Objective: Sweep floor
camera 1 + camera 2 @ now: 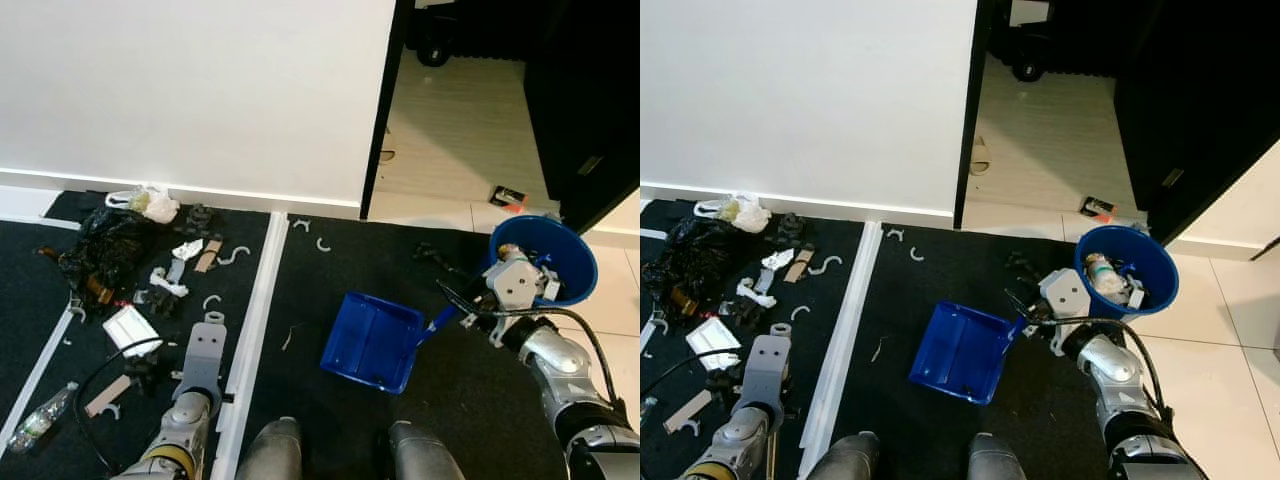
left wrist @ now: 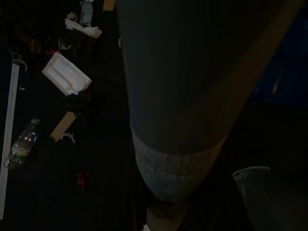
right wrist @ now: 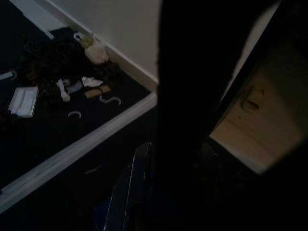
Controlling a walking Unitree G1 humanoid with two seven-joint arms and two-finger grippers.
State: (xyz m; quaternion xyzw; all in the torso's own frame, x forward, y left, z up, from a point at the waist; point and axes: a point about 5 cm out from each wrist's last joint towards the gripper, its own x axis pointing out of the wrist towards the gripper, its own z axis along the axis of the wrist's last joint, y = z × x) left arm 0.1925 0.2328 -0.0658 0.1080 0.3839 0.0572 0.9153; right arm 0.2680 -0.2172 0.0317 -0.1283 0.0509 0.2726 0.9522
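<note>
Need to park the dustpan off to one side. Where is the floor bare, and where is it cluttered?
Bare: dark mat between the white strip and the blue dustpan, and the light floor through the doorway. Crowded: left of the strip, with black bag, scraps and a bottle. The blue bucket blocks the right.

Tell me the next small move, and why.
Probably slide the blue dustpan, held by its handle at the right gripper, left toward the litter pile: the scraps lie across the white floor strip, apart from the pan.
</note>
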